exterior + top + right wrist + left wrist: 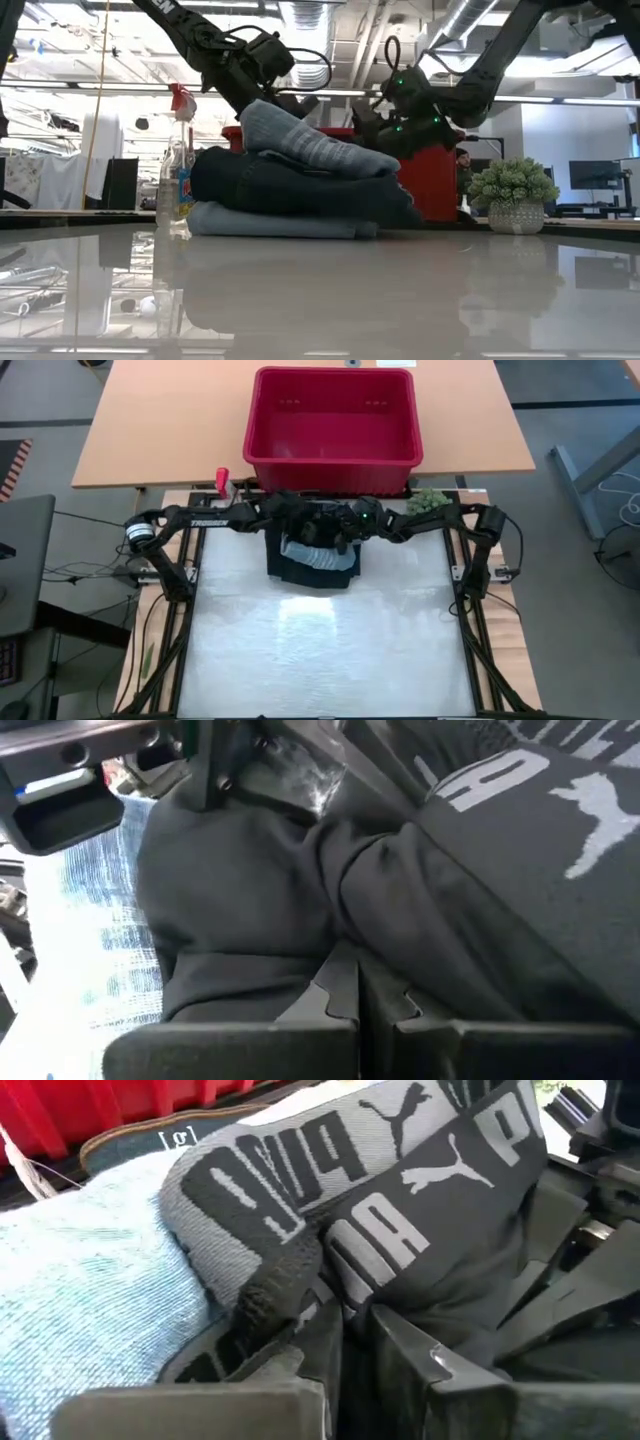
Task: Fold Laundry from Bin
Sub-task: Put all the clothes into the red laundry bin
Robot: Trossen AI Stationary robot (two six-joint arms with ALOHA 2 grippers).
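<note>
A stack of folded laundry (312, 560) rests at the table's far middle, just in front of the red bin (332, 472). In the low view it is pale denim below, dark navy (300, 190) in the middle and light blue denim (310, 145) on top. A dark grey garment with a lettered waistband (400, 1210) lies on the light blue denim. My left gripper (345, 1345) and my right gripper (355, 995) meet over the stack's far part (338, 525), each shut on this garment. My left gripper pinches the dark grey garment between its two fingers just below the lettered waistband (335, 1295). It comes slanting down from the table's left. The cloth is bunched at the fingertips and lies on the light blue denim. My right gripper pinches a raised fold of the dark grey cloth (345, 930) between its shut fingers. It comes slanting down from the table's right. How many layers it has, I cannot tell. The garment rests on the stack.
A clear spray bottle with a red top (223, 480) stands at the far left corner, and a small green plant ball (428, 500) at the far right. The white table surface (320, 650) stretches toward the near edge.
</note>
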